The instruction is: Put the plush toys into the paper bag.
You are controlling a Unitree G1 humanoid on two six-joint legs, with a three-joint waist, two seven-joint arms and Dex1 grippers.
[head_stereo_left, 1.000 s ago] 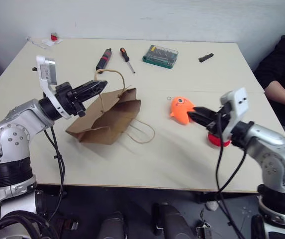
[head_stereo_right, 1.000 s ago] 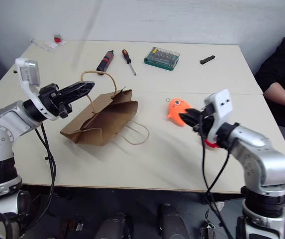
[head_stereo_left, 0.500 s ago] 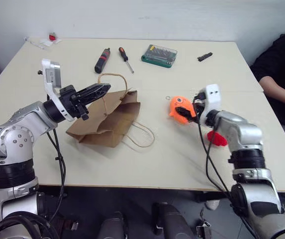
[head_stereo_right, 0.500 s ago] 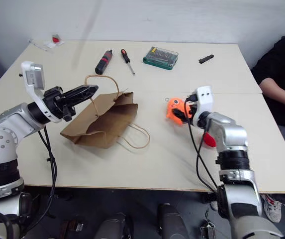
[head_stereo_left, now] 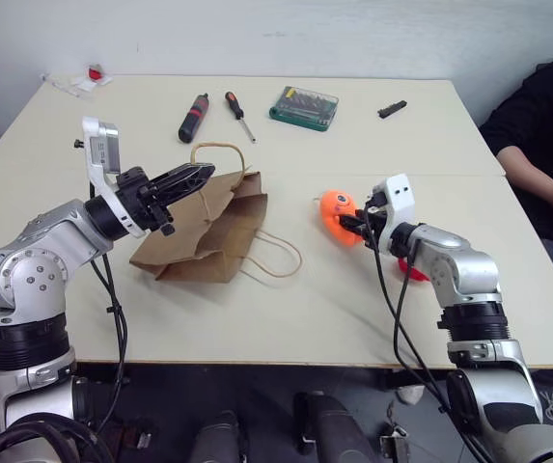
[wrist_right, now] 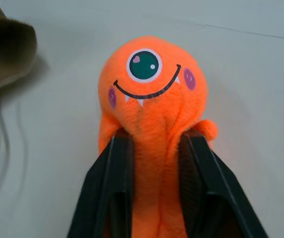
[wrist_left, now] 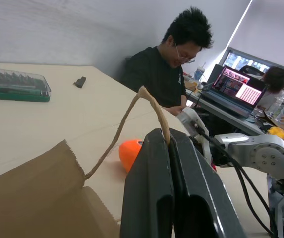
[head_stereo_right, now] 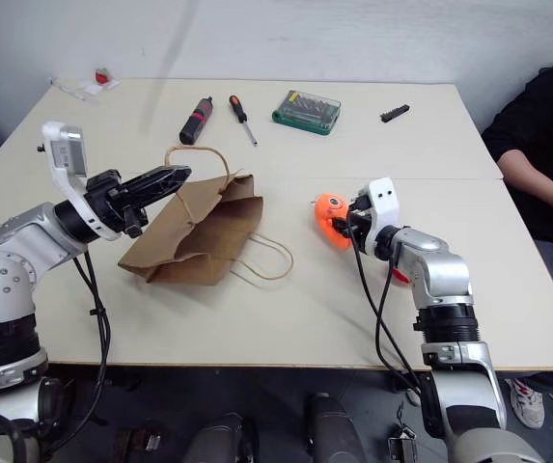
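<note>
The brown paper bag [head_stereo_left: 208, 230] lies on its side left of the table's middle, mouth toward the right. My left gripper [head_stereo_left: 195, 177] is shut on one twisted handle [wrist_left: 149, 101] and holds that loop up above the bag. The orange one-eyed plush toy [wrist_right: 151, 94] rests on the table to the right of the bag. My right gripper [wrist_right: 156, 136] is shut on its lower body, one finger pressed in on each side. The red plush toy [head_stereo_left: 414, 271] lies just behind my right forearm, mostly hidden.
Along the far side lie a black-handled tool [head_stereo_left: 194, 116], a screwdriver [head_stereo_left: 235, 104], a green bit case [head_stereo_left: 301, 103] and a small black piece [head_stereo_left: 390, 109]. A person in black [head_stereo_left: 539, 145] sits at the right edge. The bag's second handle [head_stereo_left: 274, 258] lies flat on the table.
My right arm reached forward to the orange toy and its fingers closed on it; the toy has shifted slightly toward the bag. The left gripper kept holding the handle in place.
</note>
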